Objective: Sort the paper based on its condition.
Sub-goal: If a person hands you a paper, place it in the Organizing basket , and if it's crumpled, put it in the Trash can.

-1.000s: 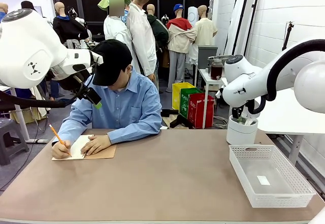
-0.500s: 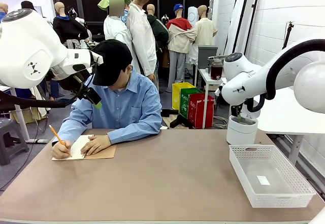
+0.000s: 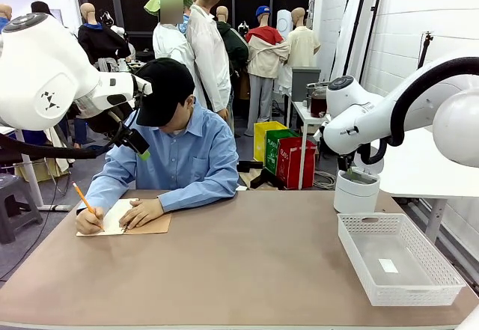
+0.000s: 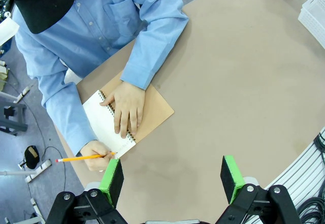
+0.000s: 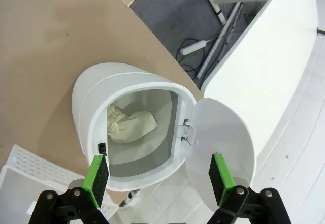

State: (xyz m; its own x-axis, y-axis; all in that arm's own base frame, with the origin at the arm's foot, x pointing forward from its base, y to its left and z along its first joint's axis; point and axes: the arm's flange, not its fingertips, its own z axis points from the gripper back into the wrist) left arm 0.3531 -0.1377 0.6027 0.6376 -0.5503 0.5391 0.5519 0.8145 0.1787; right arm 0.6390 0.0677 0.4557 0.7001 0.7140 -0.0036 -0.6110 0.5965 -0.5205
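Left end effector hangs open above the counter, near a person writing with a pencil in a spiral notebook. Right end effector, jaws wide apart and empty, looks down into a white bin (lid swung open). Inside lies a crumpled paper. Its long axis runs across the right wrist view, with the tighter-crumpled end toward the left.

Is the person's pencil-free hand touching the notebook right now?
Touching. The left wrist view shows the hand lying flat, palm down, on the notebook, across its spiral binding.
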